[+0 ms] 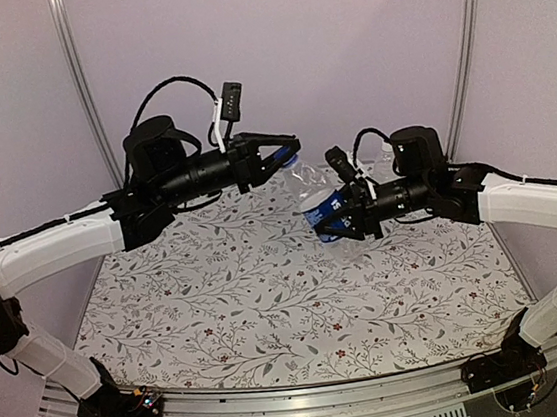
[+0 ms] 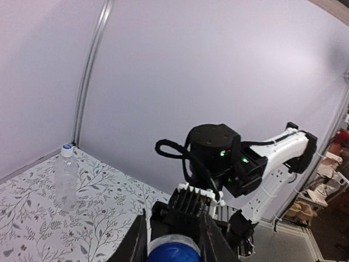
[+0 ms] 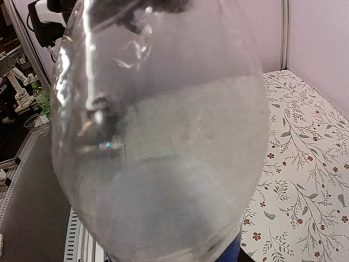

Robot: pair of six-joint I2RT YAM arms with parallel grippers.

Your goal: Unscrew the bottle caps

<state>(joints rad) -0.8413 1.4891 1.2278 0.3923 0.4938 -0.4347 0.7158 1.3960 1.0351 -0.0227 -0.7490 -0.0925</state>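
Pale lilac walls with metal corner posts enclose a tabletop (image 1: 269, 300) covered in a floral-print cloth. Overhead view: the left hand (image 1: 287, 154) is closed narrowly on the blue cap (image 1: 291, 149) of the labelled bottle (image 1: 308, 187), which is held tilted in the air above the middle of the tabletop, cap end toward the left arm. The right hand (image 1: 338, 220) is clamped around the lower body of the same bottle, at the blue label band. Left wrist view: the two fingers (image 2: 210, 240) sit on either side of the blue cap at the bottom edge, and the right arm (image 2: 272, 164) faces the camera. The plain bottle (image 2: 66, 183) stands upright on the tabletop near the back wall, well apart from both hands, with its white-and-blue cap (image 2: 67, 147) on. Right wrist view: the clear body of the labelled bottle fills nearly the whole frame; a strip of blue label shows at the bottom edge and the floral cloth at right. The fingers of the right hand are hidden here.
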